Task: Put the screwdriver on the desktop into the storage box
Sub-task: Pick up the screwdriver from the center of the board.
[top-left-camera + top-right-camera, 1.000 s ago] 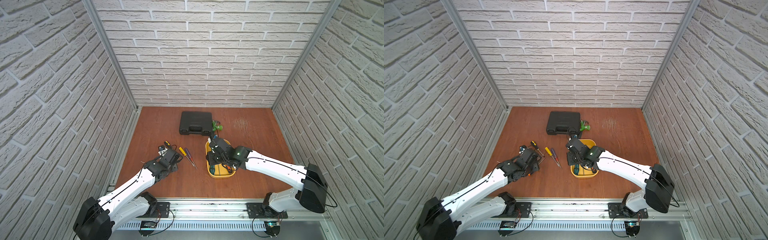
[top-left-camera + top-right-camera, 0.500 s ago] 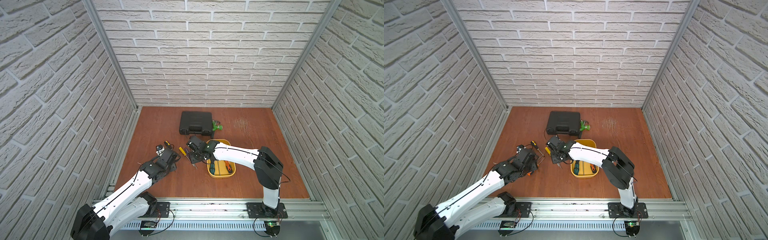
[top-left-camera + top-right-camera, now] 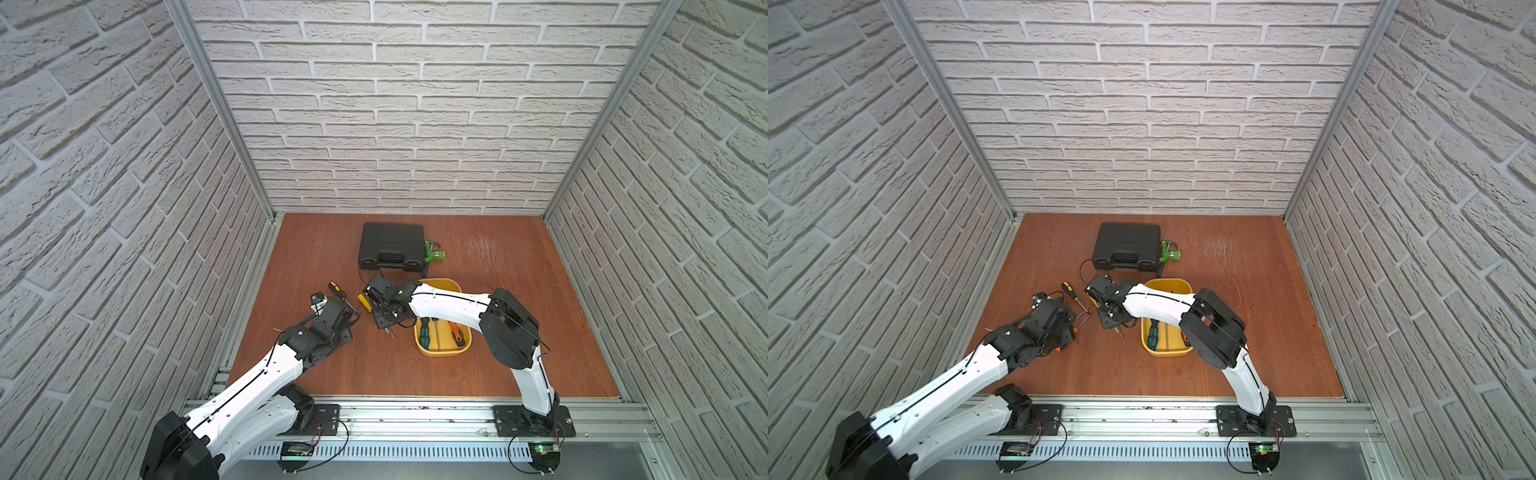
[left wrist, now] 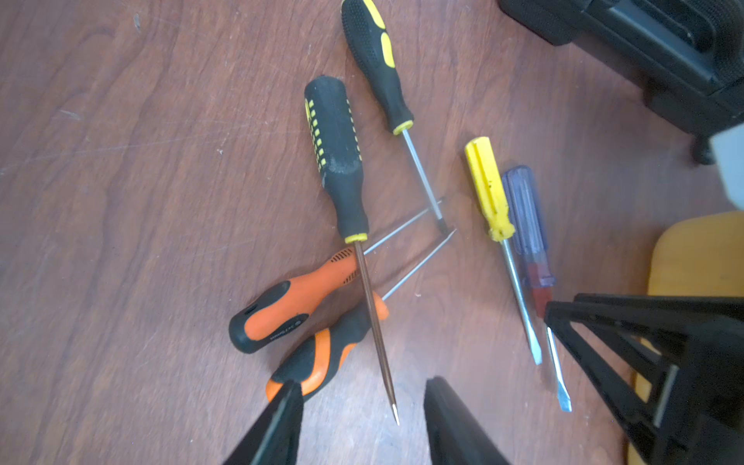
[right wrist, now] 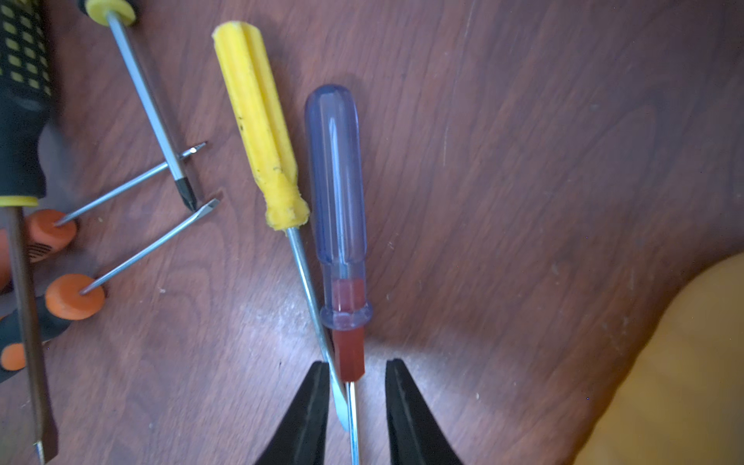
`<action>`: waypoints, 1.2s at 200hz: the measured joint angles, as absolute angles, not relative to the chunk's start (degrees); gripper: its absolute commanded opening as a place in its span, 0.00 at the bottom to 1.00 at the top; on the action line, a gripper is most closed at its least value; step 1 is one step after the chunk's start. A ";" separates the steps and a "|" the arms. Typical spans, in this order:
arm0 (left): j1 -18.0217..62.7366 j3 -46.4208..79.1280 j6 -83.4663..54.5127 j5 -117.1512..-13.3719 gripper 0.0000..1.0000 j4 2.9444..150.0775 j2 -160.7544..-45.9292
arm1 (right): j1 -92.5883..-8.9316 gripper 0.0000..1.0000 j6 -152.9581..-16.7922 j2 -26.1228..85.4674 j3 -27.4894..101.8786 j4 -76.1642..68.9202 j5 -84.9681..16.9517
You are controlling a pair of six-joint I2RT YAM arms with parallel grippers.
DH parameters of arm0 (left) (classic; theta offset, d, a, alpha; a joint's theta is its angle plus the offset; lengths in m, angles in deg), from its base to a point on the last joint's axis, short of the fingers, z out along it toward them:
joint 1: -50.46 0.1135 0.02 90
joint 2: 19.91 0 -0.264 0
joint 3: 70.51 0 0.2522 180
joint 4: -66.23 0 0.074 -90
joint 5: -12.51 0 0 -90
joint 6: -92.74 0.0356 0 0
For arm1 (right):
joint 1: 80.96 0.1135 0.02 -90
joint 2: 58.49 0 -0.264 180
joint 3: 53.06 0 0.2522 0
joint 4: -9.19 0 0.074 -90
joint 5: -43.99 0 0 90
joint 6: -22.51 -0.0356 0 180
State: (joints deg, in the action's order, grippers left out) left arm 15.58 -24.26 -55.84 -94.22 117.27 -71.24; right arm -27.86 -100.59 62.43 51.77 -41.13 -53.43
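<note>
Blue-handled screwdriver (image 5: 336, 173) lies flat on the desktop (image 3: 561, 299), its shaft inside the parted jaws of my right gripper (image 5: 356, 374).
The jaws also straddle the shaft of the yellow-handled screwdriver (image 5: 257, 125) lying against it (nothing is clamped). The storage box (image 3: 443, 352) rim is near, with bare wood between. My left gripper (image 4: 364, 382) hangs open over the side-by-side orange-handled screwdrivers (image 4: 290, 310), holding nothing.

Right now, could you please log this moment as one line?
right gripper: open, straddling blue-handled screwdriver shaft on desktop | left gripper: open, empty | storage box: green-handled screwdriver inside
</note>
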 measured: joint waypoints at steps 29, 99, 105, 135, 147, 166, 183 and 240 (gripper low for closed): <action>15.58 -24.61 -55.89 -93.87 0.53 117.14 -71.24 | -27.86 0.30 -100.05 63.55 52.67 -41.52 -53.73; 15.69 -25.13 -55.98 -93.24 0.52 116.72 -71.22 | -27.88 0.25 -99.61 67.11 56.27 -42.79 -54.30; 15.69 -25.18 -55.98 -93.17 0.52 116.66 -71.22 | -27.88 0.25 -99.59 67.33 56.30 -42.86 -54.30; 15.74 -25.35 -55.98 -92.95 0.52 116.35 -71.22 | -27.93 0.21 -99.59 67.74 56.49 -42.83 -54.35; 15.74 -25.35 -55.98 -92.89 0.52 116.24 -71.22 | -27.93 0.18 -99.59 67.74 56.49 -42.86 -54.32; 15.74 -25.35 -55.98 -92.85 0.52 116.18 -71.22 | -27.95 0.10 -99.59 67.74 56.49 -42.81 -54.35; 15.74 -25.35 -55.98 -92.85 0.52 116.11 -71.22 | -27.95 0.05 -99.59 67.74 56.49 -42.75 -54.39; 15.74 -25.35 -56.00 -92.76 0.52 115.87 -71.22 | -27.75 0.03 -99.78 63.87 52.16 -42.57 -54.30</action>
